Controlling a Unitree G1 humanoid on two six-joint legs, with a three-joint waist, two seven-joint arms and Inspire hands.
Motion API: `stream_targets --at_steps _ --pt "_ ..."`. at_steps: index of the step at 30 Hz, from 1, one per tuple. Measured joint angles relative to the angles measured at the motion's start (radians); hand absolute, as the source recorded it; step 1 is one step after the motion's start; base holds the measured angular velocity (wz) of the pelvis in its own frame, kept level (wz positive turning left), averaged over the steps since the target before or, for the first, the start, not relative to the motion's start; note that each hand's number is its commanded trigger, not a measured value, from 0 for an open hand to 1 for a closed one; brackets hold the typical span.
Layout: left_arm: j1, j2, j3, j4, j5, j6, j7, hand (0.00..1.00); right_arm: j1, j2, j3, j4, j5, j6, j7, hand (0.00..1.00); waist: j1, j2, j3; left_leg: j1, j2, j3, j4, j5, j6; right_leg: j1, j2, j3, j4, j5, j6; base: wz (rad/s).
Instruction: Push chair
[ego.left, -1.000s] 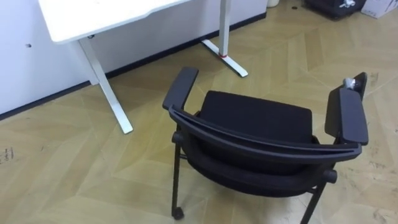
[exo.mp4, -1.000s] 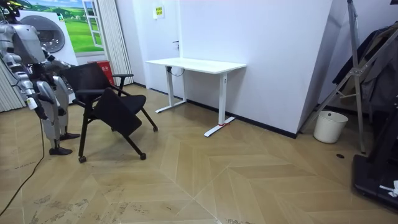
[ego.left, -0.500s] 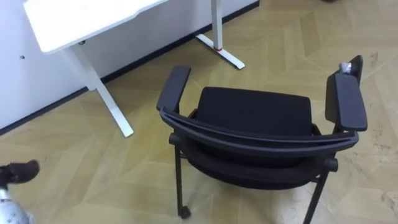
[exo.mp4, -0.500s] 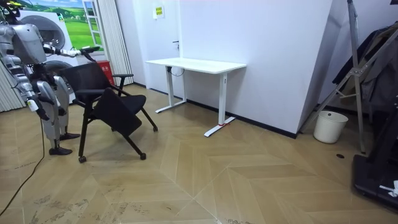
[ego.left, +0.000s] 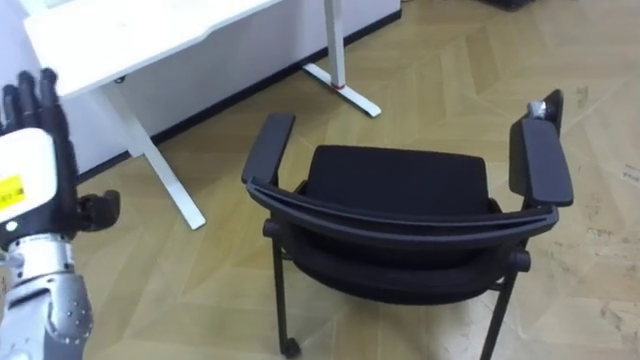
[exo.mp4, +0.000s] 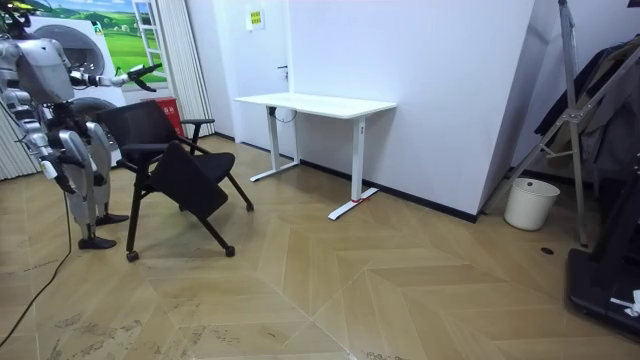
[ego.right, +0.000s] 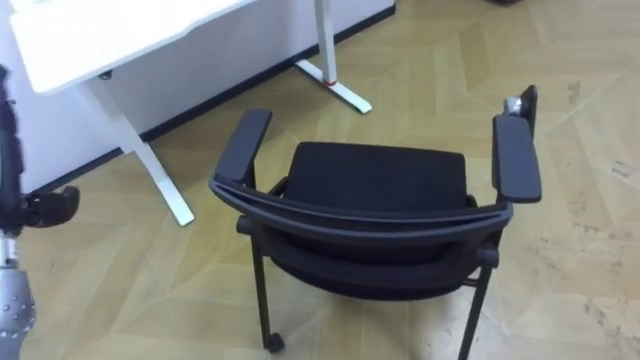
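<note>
A black chair (ego.left: 400, 215) with two armrests stands right below me, its curved backrest (ego.left: 400, 215) nearest and its seat facing the white desk (ego.left: 120, 45). My left hand (ego.left: 35, 130) is raised at the left edge, fingers straight and spread, well left of the chair's left armrest (ego.left: 268, 148) and not touching it. In the room view the chair (exo.mp4: 170, 165) sits in front of the robot, which stands behind it with the left arm lifted and the left hand (exo.mp4: 148, 71) stretched out over the chair.
The white desk (exo.mp4: 315, 103) on thin white legs stands against the wall beyond the chair. Its foot with a red mark (ego.left: 343, 88) lies on the wood floor ahead. A white bin (exo.mp4: 530, 203) and dark equipment stand at the room view's right.
My left arm has risen into view at the left, hand open. The chair has slipped a little left in the picture as the camera shifted.
</note>
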Motion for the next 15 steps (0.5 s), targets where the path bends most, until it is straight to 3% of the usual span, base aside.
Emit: stream_targets --at_steps 2,6,12,15 --pt "0.0 0.0 -0.032 0.0 0.026 0.005 -0.012 0.0 -0.007 0.0 0.011 0.017 0.004 -0.002 0.003 0.0 -0.01 -0.002 0.0017 0.0 0.0 0.0 0.0 0.0 0.0 0.0 0.0 0.004 0.0 0.0 0.0 0.0" --pt "0.0 0.001 -0.145 0.0 0.033 0.009 -0.064 0.0 -0.033 0.0 0.07 0.039 0.025 -0.007 0.008 0.0 -0.018 -0.008 0.0127 -0.002 0.0 0.011 -0.001 0.0 0.0 -0.008 0.0 0.015 0.0 0.0 0.0 -0.07" --pt "-0.004 0.004 -0.224 0.0 0.063 0.015 -0.155 0.0 -0.051 0.001 0.072 0.038 0.024 -0.014 0.024 0.0 -0.044 -0.009 0.0099 -0.011 0.0 0.021 0.001 0.0 0.0 -0.023 0.002 0.022 0.001 0.0 0.0 -0.07" --pt "-0.015 0.022 -0.249 0.0 0.063 0.023 -0.193 0.0 -0.049 0.001 0.073 0.038 0.026 -0.014 0.022 0.0 -0.052 -0.006 0.0079 -0.012 0.0 0.023 0.003 0.0 0.0 -0.023 0.002 0.024 0.001 0.0 0.0 -0.01"
